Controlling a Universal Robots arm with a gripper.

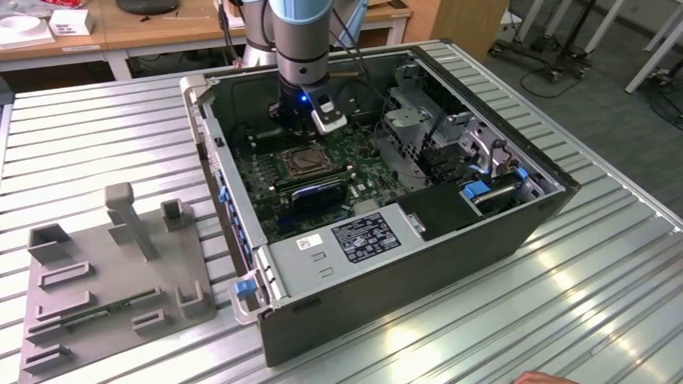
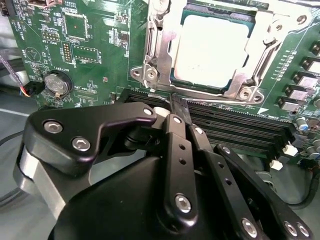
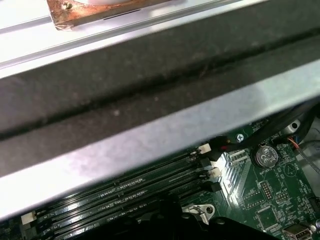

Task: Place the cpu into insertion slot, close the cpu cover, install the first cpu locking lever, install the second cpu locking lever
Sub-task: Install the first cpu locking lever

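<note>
In the second wrist view the cpu (image 2: 210, 50) lies flat in the insertion slot (image 2: 176, 80), its pale metal top facing up. The cpu cover (image 2: 159, 40), a silvery frame, lies down around the cpu's edges. My gripper (image 2: 177, 106) hovers just beside the socket, over the memory slots, with its black fingers (image 2: 172, 135) pressed together and nothing between them. In the exterior view the gripper (image 1: 299, 128) hangs inside the open computer case just behind the insertion slot (image 1: 302, 162). I cannot make out the locking levers' positions.
The green motherboard (image 2: 90, 45) carries long black memory slots (image 2: 240, 125) next to the socket and a coin battery (image 2: 56, 83). A grey drive cage (image 1: 411, 128) stands at the exterior view's right. A grey fixture (image 1: 107, 272) lies on the ribbed table.
</note>
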